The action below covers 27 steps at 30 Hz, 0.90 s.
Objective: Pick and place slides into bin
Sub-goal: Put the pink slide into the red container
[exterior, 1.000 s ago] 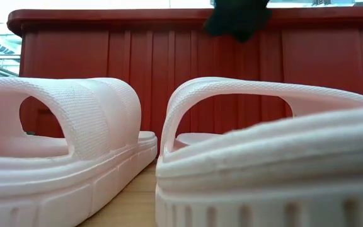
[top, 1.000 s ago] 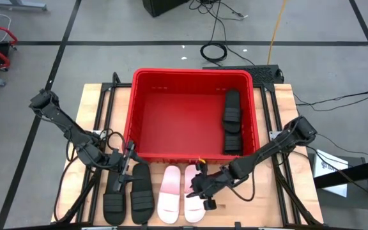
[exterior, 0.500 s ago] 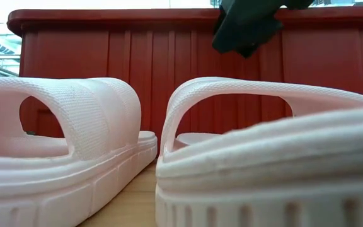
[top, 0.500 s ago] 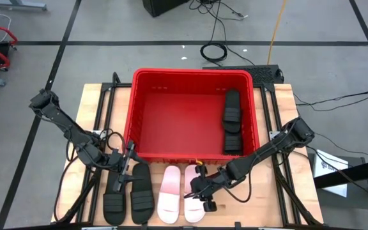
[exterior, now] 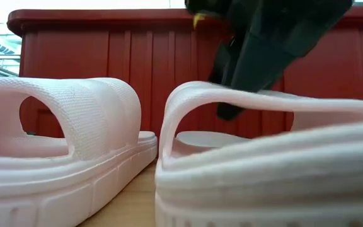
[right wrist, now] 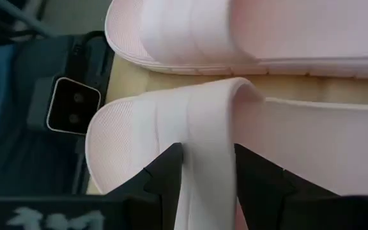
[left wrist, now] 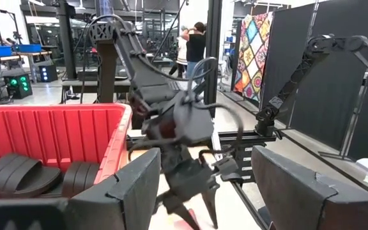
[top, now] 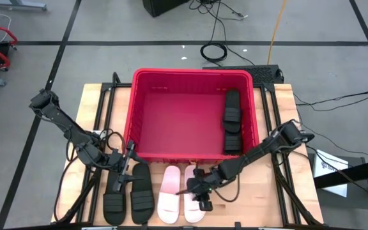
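Two pale pink slides lie side by side on the table in front of the red bin (top: 193, 73). My right gripper (right wrist: 207, 150) slants down over the right-hand pink slide (top: 194, 212), open, with that slide's strap (exterior: 295, 101) in the gap between its fingers. The other pink slide (top: 170, 195) rests on its sole just to its left. Two black slides (top: 128, 197) lie further left, soles down. Two more black slides (top: 232, 121) lie inside the bin by its right wall. My left gripper (left wrist: 203, 191) hovers level above the black pair, open and holding nothing. My right gripper straddles the right pink slide's strap (right wrist: 206, 115), one finger (right wrist: 168, 176) at each edge of the band, which fills the gap. It comes from above, slanting down from the table's right. One fingertip (exterior: 229, 112) reaches under the arch. The slide stays sole-down on the table.
The bin's front wall (exterior: 150, 57) stands close behind the pink slides. A small grey camera block (right wrist: 72, 105) sits at the table's near edge by the slide's toe. Cables and black frame rails run along both table sides.
My right gripper has come down and a little toward the table's left, rolling as it sank, until its fingers straddle the right pink slide's strap. The gap between its fingers looks the same. The strap has dipped slightly under it.
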### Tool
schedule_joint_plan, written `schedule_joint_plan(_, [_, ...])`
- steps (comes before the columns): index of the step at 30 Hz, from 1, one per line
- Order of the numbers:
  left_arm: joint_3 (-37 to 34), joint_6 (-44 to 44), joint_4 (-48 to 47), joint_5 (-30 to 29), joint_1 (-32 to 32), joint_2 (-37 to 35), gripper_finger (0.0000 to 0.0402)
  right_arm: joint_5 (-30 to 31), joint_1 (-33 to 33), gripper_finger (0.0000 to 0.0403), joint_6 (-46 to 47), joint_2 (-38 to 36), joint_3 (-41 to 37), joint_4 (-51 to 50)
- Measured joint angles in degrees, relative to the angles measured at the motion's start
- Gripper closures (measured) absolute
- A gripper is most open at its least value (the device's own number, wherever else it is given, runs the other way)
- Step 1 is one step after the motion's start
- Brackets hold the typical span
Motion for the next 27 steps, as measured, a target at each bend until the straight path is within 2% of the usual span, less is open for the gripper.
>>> schedule_joint_plan(4, [-0.02,0.16,0.01,0.00,0.00,0.02,0.0151,-6.38,-0.98,0.0277,0.44,0.94,0.25,1.06])
schedule_joint_plan(10, [-0.02,0.14,-0.06,0.02,0.00,0.02,0.0151,-6.60,-0.66,0.0281,-1.55,0.70,0.21,3.46])
schedule_joint_plan(14, [-0.01,0.01,-0.07,0.02,0.00,0.02,0.0151,-6.63,-0.68,0.0314,-3.54,0.68,0.21,3.24])
schedule_joint_plan(19, [-0.01,0.01,-0.06,0.02,0.00,0.02,0.0151,-6.93,-0.84,0.0386,-5.93,0.62,0.21,3.20])
schedule_joint_plan(27, [-0.01,0.01,-0.06,0.02,-0.01,0.02,0.0151,-7.02,-1.53,0.0396,-7.29,0.62,0.21,3.12])
